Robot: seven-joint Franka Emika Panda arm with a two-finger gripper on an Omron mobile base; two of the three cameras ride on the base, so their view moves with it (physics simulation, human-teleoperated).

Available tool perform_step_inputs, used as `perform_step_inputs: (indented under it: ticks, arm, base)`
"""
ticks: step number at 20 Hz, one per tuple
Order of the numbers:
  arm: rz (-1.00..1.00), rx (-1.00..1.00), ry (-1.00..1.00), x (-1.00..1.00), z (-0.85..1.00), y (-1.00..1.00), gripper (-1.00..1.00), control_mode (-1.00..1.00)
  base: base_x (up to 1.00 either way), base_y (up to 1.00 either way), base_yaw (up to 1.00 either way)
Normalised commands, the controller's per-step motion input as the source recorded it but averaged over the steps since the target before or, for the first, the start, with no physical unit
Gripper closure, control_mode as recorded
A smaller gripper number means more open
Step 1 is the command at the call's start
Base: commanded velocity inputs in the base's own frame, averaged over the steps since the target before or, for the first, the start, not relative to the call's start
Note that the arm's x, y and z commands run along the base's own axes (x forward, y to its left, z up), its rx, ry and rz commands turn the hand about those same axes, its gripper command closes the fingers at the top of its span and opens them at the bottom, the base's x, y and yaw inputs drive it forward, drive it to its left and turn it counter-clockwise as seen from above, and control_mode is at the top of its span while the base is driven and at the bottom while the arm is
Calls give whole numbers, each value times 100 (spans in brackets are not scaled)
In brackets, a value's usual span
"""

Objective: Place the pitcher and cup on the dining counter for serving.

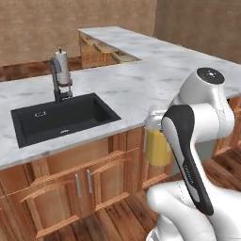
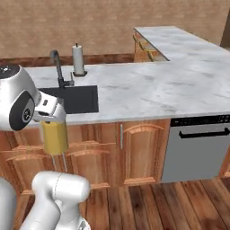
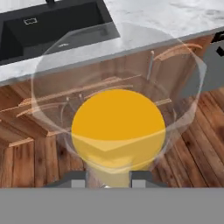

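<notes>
- Right now the gripper [image 3: 105, 178] is pinching the pitcher [image 3: 118, 131] by its handle, the two dark fingertips [image 3: 76, 179] sitting on either side of the clear handle.
- The pitcher [image 2: 55, 137] is hanging upright in the air off the front edge of the counter [image 2: 148, 90], in front of the wooden cabinets [image 2: 134, 148] (not resting on anything), with its amber liquid sitting in the lower part.
- Beyond that front edge, the black sink [image 1: 61, 117] is lying sunk into the counter, with the faucet [image 1: 59, 82] and the paper-towel roll [image 2: 78, 58] standing along the back edge.
- At the far corner the dining counter [image 1: 136, 44] is stretching away, with yellow-framed stools [image 1: 101, 49] tucked beside it.
- The dishwasher [image 2: 200, 146] is sitting under the counter to the right.
</notes>
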Motion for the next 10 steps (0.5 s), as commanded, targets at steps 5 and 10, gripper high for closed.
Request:
perform_step_inputs:
  ticks: [5, 10]
  arm:
    - [0, 0, 0, 0, 0, 0, 100, 100]
    - [0, 0, 0, 0, 0, 0, 100, 100]
  base:
    - [12, -100, -63]
    - [22, -99, -63]
